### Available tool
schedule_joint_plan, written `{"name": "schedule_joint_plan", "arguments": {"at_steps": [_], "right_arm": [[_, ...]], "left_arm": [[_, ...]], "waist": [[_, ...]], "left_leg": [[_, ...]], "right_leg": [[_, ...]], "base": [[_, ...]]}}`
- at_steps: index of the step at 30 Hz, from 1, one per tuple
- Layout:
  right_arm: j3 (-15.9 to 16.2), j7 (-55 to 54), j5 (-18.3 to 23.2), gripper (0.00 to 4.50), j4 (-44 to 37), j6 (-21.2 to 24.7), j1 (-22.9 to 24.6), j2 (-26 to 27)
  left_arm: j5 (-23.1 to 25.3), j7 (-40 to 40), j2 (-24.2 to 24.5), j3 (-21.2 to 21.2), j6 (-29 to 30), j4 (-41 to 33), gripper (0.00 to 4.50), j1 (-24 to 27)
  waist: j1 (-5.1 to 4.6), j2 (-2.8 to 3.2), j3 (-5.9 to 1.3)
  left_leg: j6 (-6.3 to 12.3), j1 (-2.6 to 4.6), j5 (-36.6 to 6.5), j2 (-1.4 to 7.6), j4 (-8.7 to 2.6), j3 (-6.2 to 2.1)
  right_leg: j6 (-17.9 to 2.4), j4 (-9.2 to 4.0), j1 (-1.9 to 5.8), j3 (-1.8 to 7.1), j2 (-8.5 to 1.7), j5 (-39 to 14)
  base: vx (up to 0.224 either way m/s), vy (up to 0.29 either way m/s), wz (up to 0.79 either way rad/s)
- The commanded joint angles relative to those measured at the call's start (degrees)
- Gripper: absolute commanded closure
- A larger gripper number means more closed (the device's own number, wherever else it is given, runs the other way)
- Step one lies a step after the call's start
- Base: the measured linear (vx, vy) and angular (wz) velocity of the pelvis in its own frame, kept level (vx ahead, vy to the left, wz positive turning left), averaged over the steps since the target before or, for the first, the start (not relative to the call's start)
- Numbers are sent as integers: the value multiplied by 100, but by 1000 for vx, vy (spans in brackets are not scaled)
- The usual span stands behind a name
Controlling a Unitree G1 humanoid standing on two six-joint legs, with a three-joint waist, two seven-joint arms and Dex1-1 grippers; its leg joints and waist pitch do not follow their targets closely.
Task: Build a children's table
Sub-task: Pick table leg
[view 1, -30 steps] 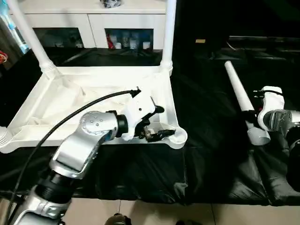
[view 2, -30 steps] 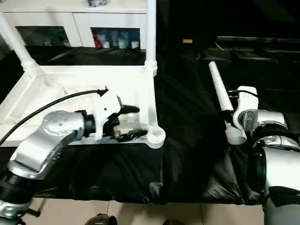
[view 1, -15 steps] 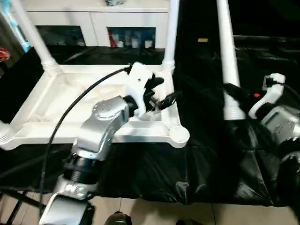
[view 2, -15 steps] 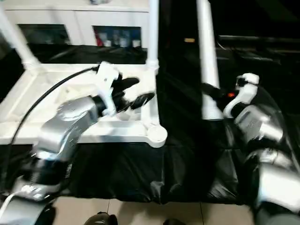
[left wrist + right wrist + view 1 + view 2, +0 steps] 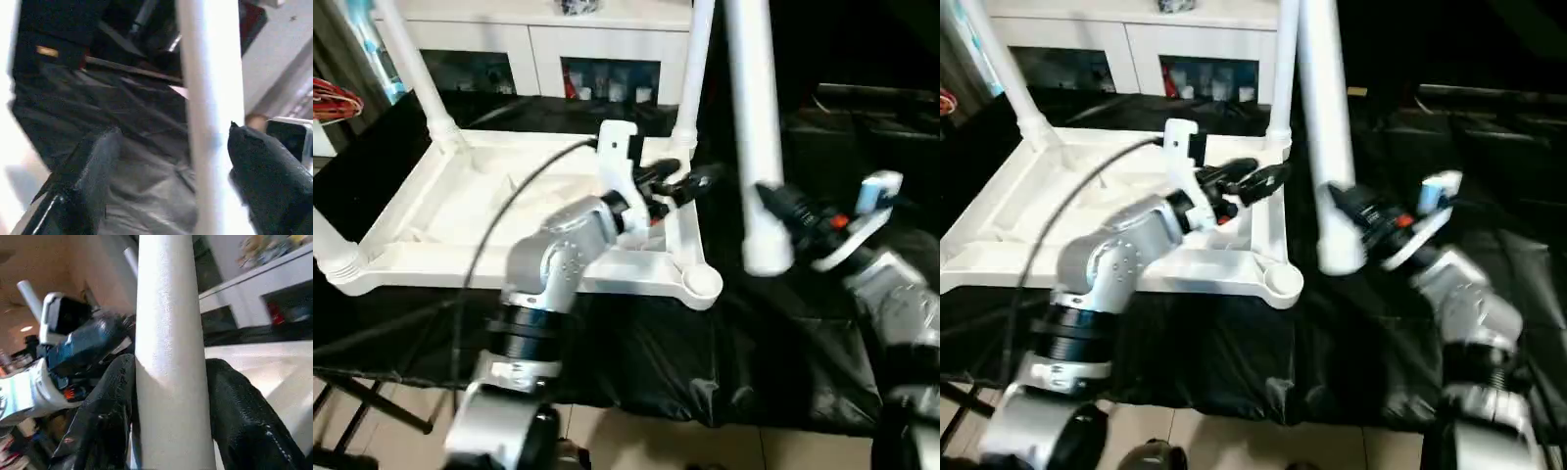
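Resting upside down on the black-covered work surface (image 5: 783,323), the children's table top (image 5: 460,215) has its raised rim facing up and legs already standing in three of its corner sockets: one at the far right corner (image 5: 693,69), one at the far left corner (image 5: 411,69), and one at the near left corner (image 5: 333,245). The near right socket (image 5: 702,282) is open and holds no leg.

The right gripper (image 5: 773,201) is clamped on the fourth leg (image 5: 754,127) near its thick end — in the right wrist view both black fingers (image 5: 107,416) press against the leg's sides. The leg is held nearly upright above the cloth, just right of the table top's right edge, with its wide lower end above and to the right of the open socket, not touching it.

The left gripper (image 5: 685,181) hovers over the table top's right rim, its fingers spread wide and holding nothing. It points toward the held leg, which shows in the gap between those fingers in the left wrist view.

A white cabinet with glass doors (image 5: 607,49) stands behind the table.
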Motion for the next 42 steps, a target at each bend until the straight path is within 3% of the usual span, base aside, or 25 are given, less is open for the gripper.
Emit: {"name": "schedule_joint_plan", "arguments": {"at_steps": [1, 7, 13, 15, 17, 20, 24, 26, 33, 40, 41, 42], "right_arm": [[112, 3, 152, 266, -463, 195, 104, 22], [407, -133, 17, 266, -696, 235, 216, 103], [602, -281, -184, 266, -851, 138, 272, 154], [748, -409, -389, 266, -953, 30, 304, 177], [1107, -678, -798, 266, -1188, -156, 366, 252], [1462, -1158, -1279, 266, -1322, -437, 330, 412], [1714, -1514, -1596, 266, -1449, -591, 251, 545], [1936, -1932, -1983, 266, -1540, -734, 153, 651], [2128, -2497, -2281, 267, -1729, -826, 99, 928], [2161, -2628, -2313, 267, -1712, -827, 86, 978], [2078, -2489, -2158, 197, -1709, -736, 70, 912], [2044, -2443, -2106, 197, -1703, -699, 62, 886]], "left_arm": [[-155, 36, -43, 97, 113, -54, 57, -79], [-637, 38, -246, 345, 247, -249, 57, -118], [-581, 165, -238, 279, 365, -301, 83, -94], [-538, 331, -264, 305, 396, -251, 109, -104], [-483, 702, -337, 432, 383, -80, 131, -170], [-478, 937, -371, 502, 339, 10, 143, -226], [-453, 1076, -386, 507, 343, 24, 189, -240], [-283, 1459, -448, 569, 222, 77, 200, -250], [-268, 2286, -618, 942, -103, 280, 253, -386], [-280, 2224, -588, 827, -123, 228, 265, -357], [-305, 1931, -476, 687, -112, 179, 266, -351], [-326, 1816, -424, 624, -113, 169, 266, -354]], "waist": [[22, -196, -506], [-6, -201, -501], [-11, -199, -508], [-12, -199, -499], [-22, -194, -498], [-47, -191, -503], [-48, -182, -495], [-52, -171, -496], [-64, -172, -498], [-70, -183, -498], [-66, -182, -497], [-60, -184, -496]], "left_leg": [[397, 118, -915, 141, -362, -89], [339, 111, -935, 141, -371, -95], [312, 120, -860, 155, -374, -100], [279, 111, -893, 148, -374, -96], [228, 114, -906, 143, -378, -101], [166, 99, -919, 132, -393, -115], [168, 125, -1041, 134, -396, -104], [129, 132, -1033, 153, -408, -119], [89, 135, -1132, 139, -416, -114], [78, 135, -1144, 138, -418, -111], [85, 139, -1145, 137, -419, -110], [98, 139, -1143, 137, -414, -107]], "right_leg": [[-927, -494, 321, 231, -337, -1861], [-890, -499, 318, 231, -347, -1920], [-873, -476, 317, 241, -335, -1743], [-835, -485, 319, 243, -338, -1776], [-758, -490, 320, 243, -334, -1818], [-664, -496, 326, 235, -332, -1886], [-698, -514, 306, 245, -325, -1918], [-695, -492, 297, 251, -315, -1794], [-689, -490, 304, 257, -315, -1718], [-665, -484, 311, 266, -320, -1674], [-665, -485, 310, 266, -320, -1683], [-659, -491, 310, 269, -322, -1703]], "base": [[0, 0, 0], [0, 0, 0], [0, 0, 0], [0, 0, 0], [0, 0, 0], [0, 0, 0], [0, 0, 0], [0, 0, 0], [0, 0, 0], [0, 0, 0], [0, 0, 0], [0, 0, 0]]}}
